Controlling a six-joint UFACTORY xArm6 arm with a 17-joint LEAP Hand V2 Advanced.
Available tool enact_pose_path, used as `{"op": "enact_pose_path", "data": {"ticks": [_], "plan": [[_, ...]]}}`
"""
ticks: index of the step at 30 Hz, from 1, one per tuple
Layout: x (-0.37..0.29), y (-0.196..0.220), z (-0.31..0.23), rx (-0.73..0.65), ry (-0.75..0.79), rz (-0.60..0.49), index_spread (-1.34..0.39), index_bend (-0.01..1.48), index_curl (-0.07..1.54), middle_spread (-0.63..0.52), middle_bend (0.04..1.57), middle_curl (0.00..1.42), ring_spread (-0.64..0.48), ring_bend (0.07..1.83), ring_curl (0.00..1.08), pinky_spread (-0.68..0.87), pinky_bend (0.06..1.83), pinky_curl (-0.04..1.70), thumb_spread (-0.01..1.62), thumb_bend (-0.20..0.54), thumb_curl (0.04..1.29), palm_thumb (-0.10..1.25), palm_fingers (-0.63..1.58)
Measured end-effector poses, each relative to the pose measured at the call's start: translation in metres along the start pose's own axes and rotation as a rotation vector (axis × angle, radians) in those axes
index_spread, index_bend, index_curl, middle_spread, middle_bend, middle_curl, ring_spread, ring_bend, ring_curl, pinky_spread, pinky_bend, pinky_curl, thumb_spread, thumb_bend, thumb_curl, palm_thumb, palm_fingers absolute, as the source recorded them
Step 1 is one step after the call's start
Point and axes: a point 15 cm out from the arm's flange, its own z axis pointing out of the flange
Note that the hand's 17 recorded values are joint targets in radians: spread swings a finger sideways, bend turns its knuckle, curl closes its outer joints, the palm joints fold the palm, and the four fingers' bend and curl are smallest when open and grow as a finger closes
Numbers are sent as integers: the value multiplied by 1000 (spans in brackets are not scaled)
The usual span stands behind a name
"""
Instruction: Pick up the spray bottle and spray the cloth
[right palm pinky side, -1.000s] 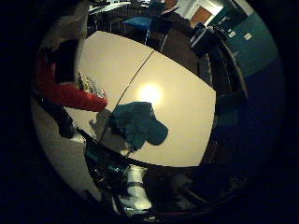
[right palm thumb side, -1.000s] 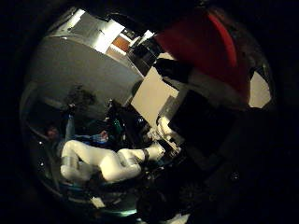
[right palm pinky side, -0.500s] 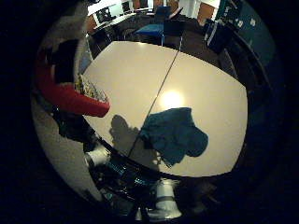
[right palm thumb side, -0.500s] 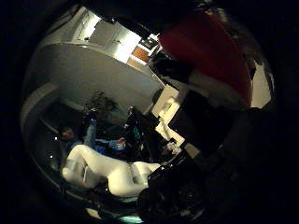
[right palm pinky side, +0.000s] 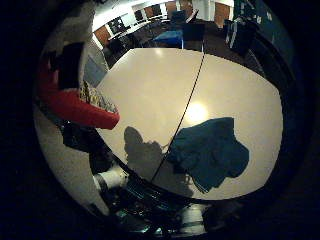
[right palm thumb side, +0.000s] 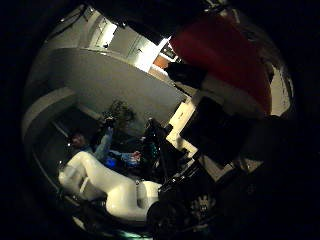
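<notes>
A spray bottle with a red body (right palm pinky side: 70, 105) lies close against my palm and fills much of the thumb side view (right palm thumb side: 225, 55). My right hand (right palm pinky side: 70, 55) has white and black fingers curled over it, and it is held above the table. A teal cloth (right palm pinky side: 210, 152) lies crumpled on the white table (right palm pinky side: 150, 85), beside the seam between two tabletops. The shadow of the hand and bottle (right palm pinky side: 142, 150) falls on the table next to the cloth. The bottle's nozzle is not visible.
The seam (right palm pinky side: 192, 85) runs across the table's length. Dark chairs and desks (right palm pinky side: 170, 25) stand beyond the far edge. The white arm (right palm thumb side: 110, 185) shows in the thumb side view, with a plant and room walls behind it.
The whole picture has shifted: the camera has moved and the table and cloth now look larger and closer. The bottle stays in the hand.
</notes>
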Motion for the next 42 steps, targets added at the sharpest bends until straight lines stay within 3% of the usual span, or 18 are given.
{"op": "enact_pose_path", "data": {"ticks": [17,24,42], "plan": [[38,6,57,12,15,-59,-161,1218,708,-77,1392,627,-164,1471,620,-217,1075,1115,1116,-12,554,1081,1185],[63,44,84,-42,38,-39,-162,1216,711,-75,1392,627,-164,1471,620,-216,1075,1115,1116,-12,555,1081,1185],[92,63,108,-93,52,-33,-162,1215,715,-75,1390,628,-164,1472,620,-216,1076,1115,1135,-11,564,1067,1184]]}}
